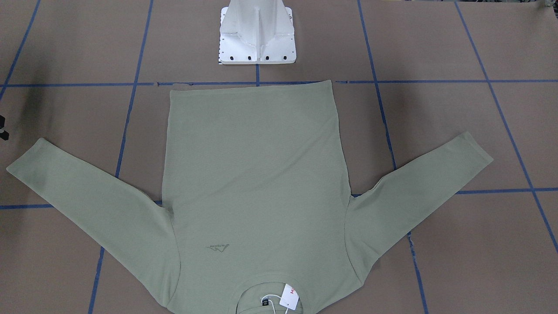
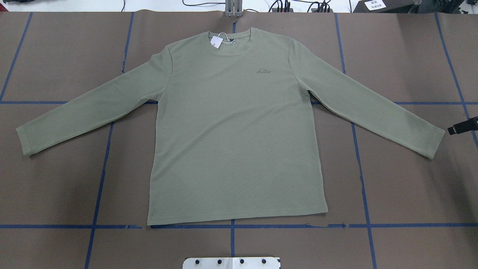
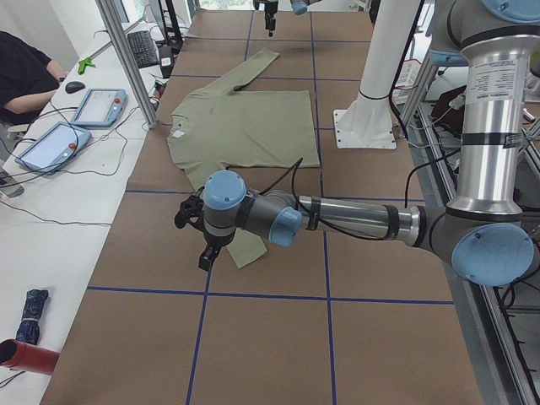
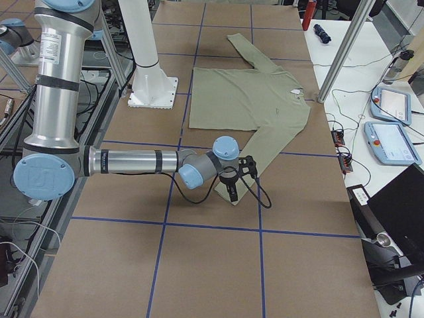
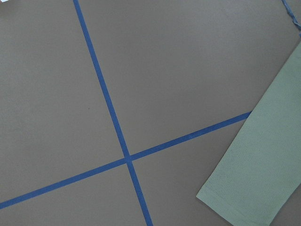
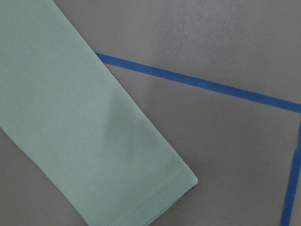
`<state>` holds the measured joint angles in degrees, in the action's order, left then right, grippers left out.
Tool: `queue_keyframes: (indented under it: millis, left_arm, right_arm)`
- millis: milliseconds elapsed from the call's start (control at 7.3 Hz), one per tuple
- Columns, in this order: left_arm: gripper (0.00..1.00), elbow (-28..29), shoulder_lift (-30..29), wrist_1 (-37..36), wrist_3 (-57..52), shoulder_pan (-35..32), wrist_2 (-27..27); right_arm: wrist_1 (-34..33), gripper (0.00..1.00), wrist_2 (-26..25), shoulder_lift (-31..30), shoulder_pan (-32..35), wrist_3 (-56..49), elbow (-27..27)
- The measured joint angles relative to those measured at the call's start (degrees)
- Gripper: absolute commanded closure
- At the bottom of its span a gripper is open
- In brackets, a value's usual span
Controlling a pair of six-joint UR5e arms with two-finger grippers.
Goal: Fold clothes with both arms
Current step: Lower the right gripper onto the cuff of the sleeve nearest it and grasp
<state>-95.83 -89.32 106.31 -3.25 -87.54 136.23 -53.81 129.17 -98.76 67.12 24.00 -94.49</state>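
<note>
- Shirt (image 2: 235, 130) flat, sleeves spread.
- Right gripper (image 2: 453, 129) just beyond cuff (image 2: 435, 145), not touching; whether it is spread or closed, cannot tell.
- Left gripper (image 3: 207, 258) near other cuff (image 5: 235, 202); likewise unclear.

Brown table (image 2: 56, 186) with flat sage-green shirt (image 2: 235, 130)

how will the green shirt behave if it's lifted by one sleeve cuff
The sage-green knit shirt is probably floppy: it lies flat and limp. Lifted by one cuff, the body would likely trail and drag. Its hang tag may swing.
</note>
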Motion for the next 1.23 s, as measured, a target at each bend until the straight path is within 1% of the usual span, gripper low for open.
queue_keyframes:
  millis: [137,274,411,822,1232]
  left_arm:
    - [0.0,0.02,-0.02,0.02,0.0,0.0,0.0]
    - [0.0,0.05,0.0,0.03,0.0,0.0,0.0]
    - [0.0,0.08,0.01,0.03,0.0,0.0,0.01]
    - [0.0,0.2,0.01,0.09,0.0,0.0,0.08]
    - [0.0,0.28,-0.13,0.12,0.0,0.0,0.09]
  right_arm:
    - [5.38,0.0,-0.62,0.2,-1.66,3.72,2.72]
    - [8.76,0.0,-0.91,0.85,-2.79,5.42,5.14]
    - [10.18,0.0,-1.04,1.8,-3.47,6.08,6.9]
    - [10.51,0.0,-1.1,3.71,-4.54,6.33,10.64]
    - [10.3,0.0,-1.09,3.92,-5.83,6.38,11.79]
